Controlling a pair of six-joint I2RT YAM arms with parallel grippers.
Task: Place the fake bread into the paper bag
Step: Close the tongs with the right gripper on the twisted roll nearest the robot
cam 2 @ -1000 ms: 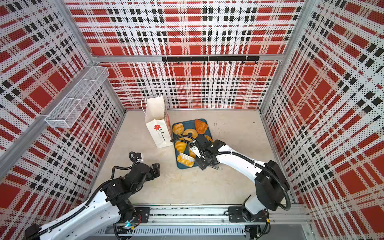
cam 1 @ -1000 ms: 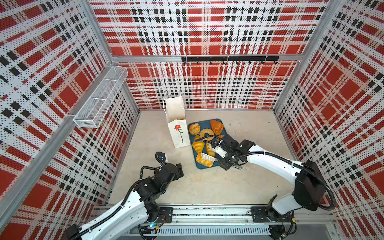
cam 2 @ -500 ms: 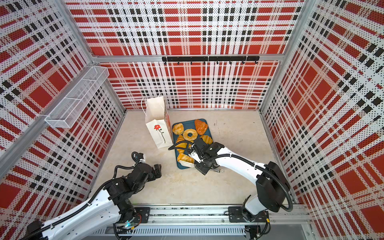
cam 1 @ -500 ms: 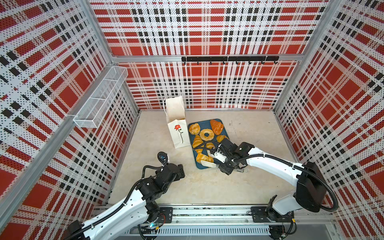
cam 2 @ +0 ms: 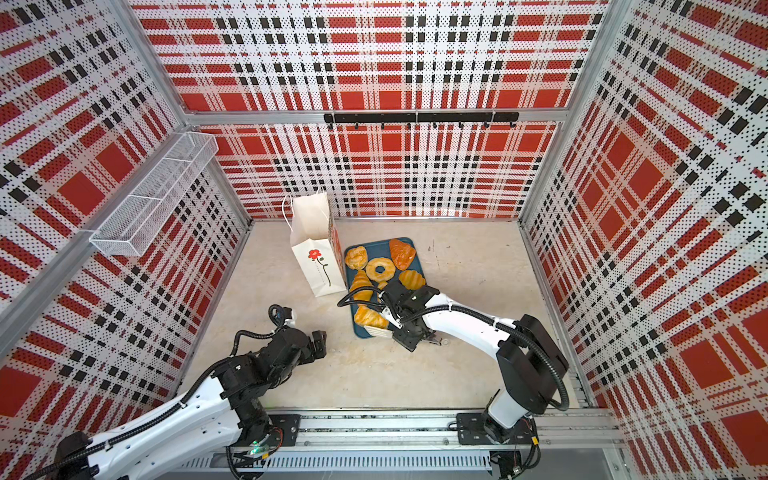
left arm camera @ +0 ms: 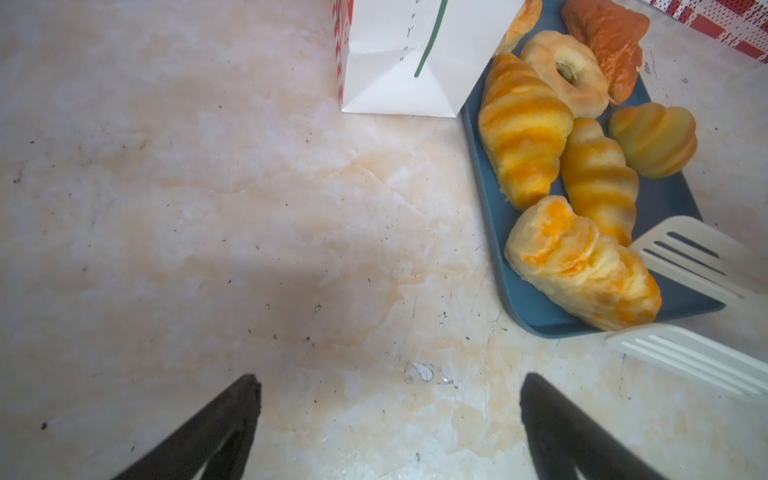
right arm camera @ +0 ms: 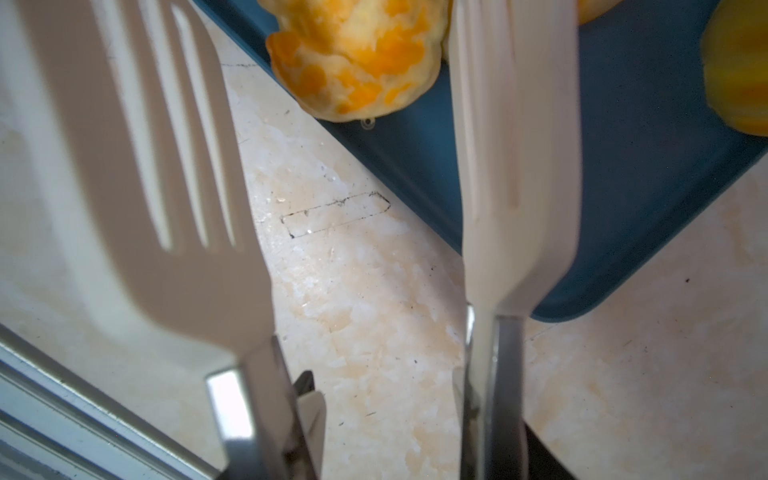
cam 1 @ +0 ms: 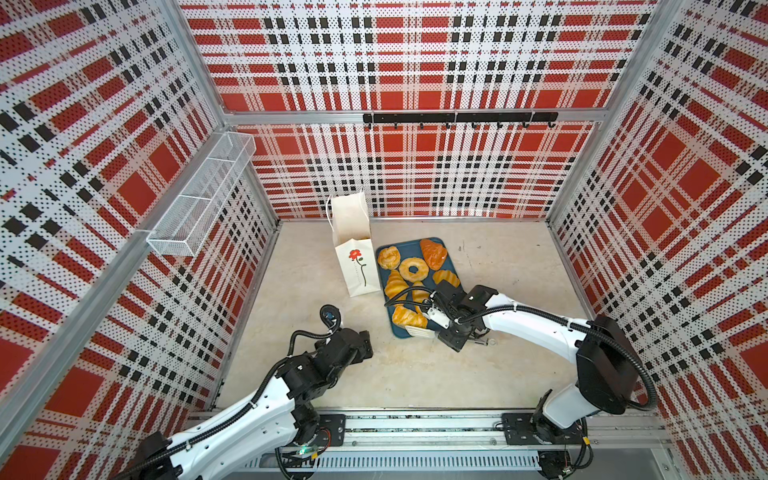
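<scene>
Trouble from here would most likely come from the bag and the tongs. Farthest left, the left gripper (left arm camera: 390,382) hangs over bare beige marbled tabletop (left arm camera: 208,208) with its black jaws spread wide and nothing between them, well apart from everything else. Next stands the tall white paper bag with a red flower printed on its side (cam 1: 357,266), upright, mouth open, its base just beside the rounded blue plastic tray (left arm camera: 536,309). Nothing steadies it. All the fake bread that shows, seven golden-yellow toy pastries (cam 1: 412,269), lies on that tray. None can be seen in the bag, though the bottom of its inside is hidden. The pale, orange-streaked croissant (cam 1: 409,316) sits nearest the tray's front corner. On the right, the right gripper (cam 1: 448,318) is clenched around the metal arms of white slotted-blade tongs (right arm camera: 515,166). The blades stand apart: one over the tray beside that croissant, the other out over the table past the rim.

As I read it, closing now could nip the tray's edge or shove the croissant rather than catch it. A rounded, squashy pastry may also slip on the way across. And the light, narrow, unheld bag could tip if a blade or a pastry clips its rim.
</scene>
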